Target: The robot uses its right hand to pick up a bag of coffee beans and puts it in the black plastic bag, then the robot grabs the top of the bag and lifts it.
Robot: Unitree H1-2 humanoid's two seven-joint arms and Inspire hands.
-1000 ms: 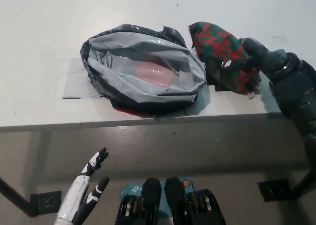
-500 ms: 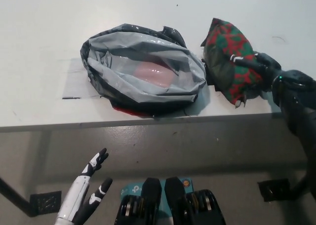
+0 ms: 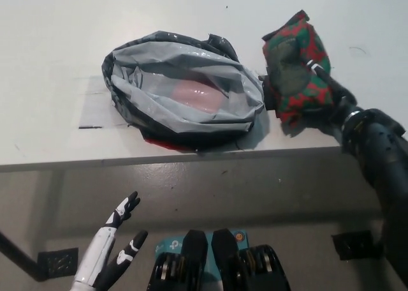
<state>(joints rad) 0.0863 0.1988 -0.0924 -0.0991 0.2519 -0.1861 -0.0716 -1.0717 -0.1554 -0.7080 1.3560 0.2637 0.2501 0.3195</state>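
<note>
Right hand, black, is being kept clamped on the red-and-green coffee bean bag, held up just right of the open black plastic bag on the white surface. Left hand, fingers spread and empty, is being held low at the lower left.

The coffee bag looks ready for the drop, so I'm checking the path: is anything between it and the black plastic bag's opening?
Nothing visible. The right hand holds the coffee bag just right of the black plastic bag, whose mouth lies open.
</note>
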